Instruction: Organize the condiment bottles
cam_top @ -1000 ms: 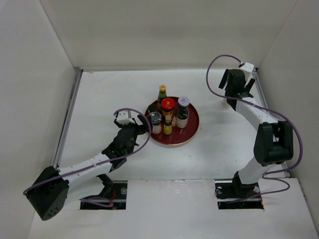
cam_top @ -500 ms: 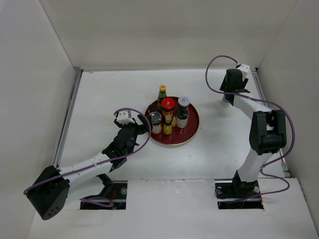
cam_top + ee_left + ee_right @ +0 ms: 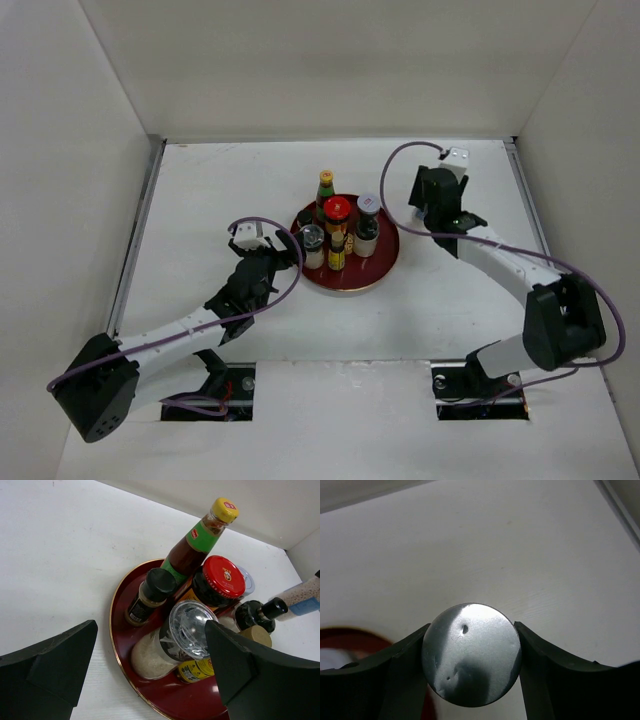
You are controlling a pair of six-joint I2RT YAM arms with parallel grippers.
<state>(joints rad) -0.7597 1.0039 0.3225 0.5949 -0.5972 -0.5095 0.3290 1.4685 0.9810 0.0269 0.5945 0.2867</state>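
Note:
Several condiment bottles stand on the round red tray (image 3: pixel 385 262): a green yellow-capped bottle (image 3: pixel 325 186), a red-lidded jar (image 3: pixel 337 211), a grey-lidded dark jar (image 3: pixel 368 214), a clear-topped jar (image 3: pixel 314 240) and a slim amber bottle (image 3: pixel 337 251). In the left wrist view the black-capped jar (image 3: pixel 151 593) stands beside the green bottle (image 3: pixel 196 546). My left gripper (image 3: pixel 286 251) is open and empty at the tray's left rim (image 3: pixel 116 625). My right gripper (image 3: pixel 426 212) is shut on a silver-topped shaker (image 3: pixel 470 652), held above the table just right of the tray.
White walls enclose the table on three sides. The tray's red edge (image 3: pixel 345 634) shows at the left of the right wrist view. The held shaker (image 3: pixel 306 596) shows at the right edge of the left wrist view.
My right arm has swung from the back right corner leftward toward the tray, carrying the shaker. The left arm has not moved.

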